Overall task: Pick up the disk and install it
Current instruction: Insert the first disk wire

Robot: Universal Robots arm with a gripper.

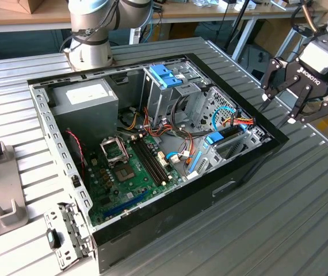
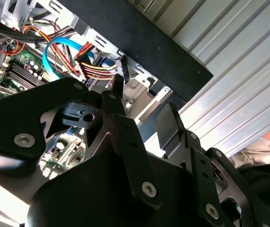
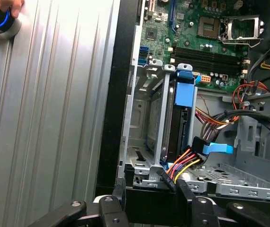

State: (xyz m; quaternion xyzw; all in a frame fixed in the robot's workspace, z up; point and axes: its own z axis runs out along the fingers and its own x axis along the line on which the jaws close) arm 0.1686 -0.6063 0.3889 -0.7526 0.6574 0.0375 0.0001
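Open computer case (image 1: 250, 167) lies flat on the ribbed tabletop (image 1: 290, 230), holding motherboard (image 1: 135, 167) and grey power supply (image 1: 86, 100). The disk (image 3: 180, 130) sits edge-up in the drive cage (image 3: 147, 127), cabled. Gripper (image 1: 288, 100) hovers just outside the case's edge, fingers (image 2: 168, 125) partly open, empty.

Disk (image 3: 180, 120) on edge inside computer case (image 1: 250, 164) bay, end effector (image 1: 295, 92) beyond case's exterior-view-right side.

Open black computer case (image 1: 250, 167) on ribbed metal table (image 1: 302, 218), green motherboard (image 1: 129, 172) inside.
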